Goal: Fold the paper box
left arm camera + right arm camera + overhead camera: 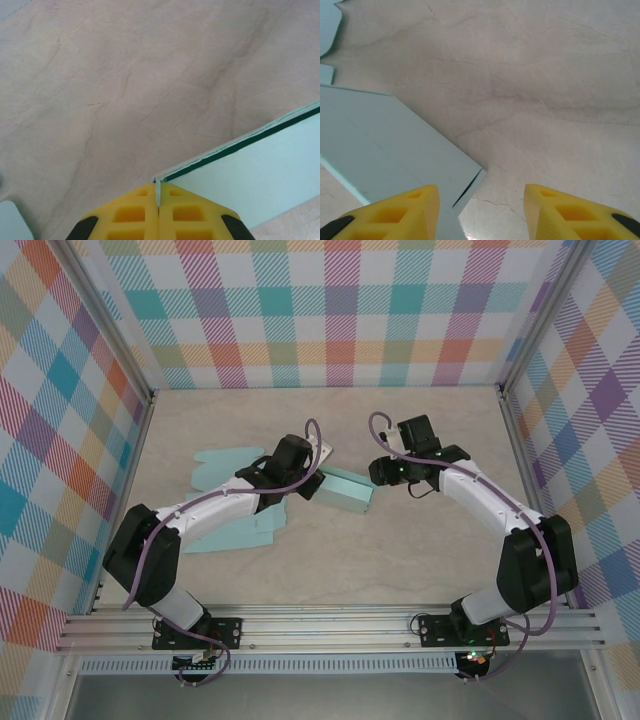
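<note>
While the table [420, 570] is carrying the box [347, 492] near centre, left gripper [158, 194] is pinching its wall edge [225, 148], jaws shut on it; right gripper [481, 195] is hanging part-open, empty, beside a flap [469, 186]. Rec: pressing flap along crease w/ right.

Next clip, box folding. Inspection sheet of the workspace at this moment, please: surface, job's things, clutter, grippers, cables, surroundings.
Surface: beige marbled table, no marks or spills seen.
Job's things: pale green paper box, partly raised at the centre, with flat flaps spread to its left under the left arm.
Clutter: nothing seen.
Grippers: left gripper shut on a thin edge of the paper box; right gripper open, with a box corner below its gap, not gripped.
Cables: purple cables looped along both arms.
Surroundings: checked walls on three sides; metal rail at the near edge.
</note>
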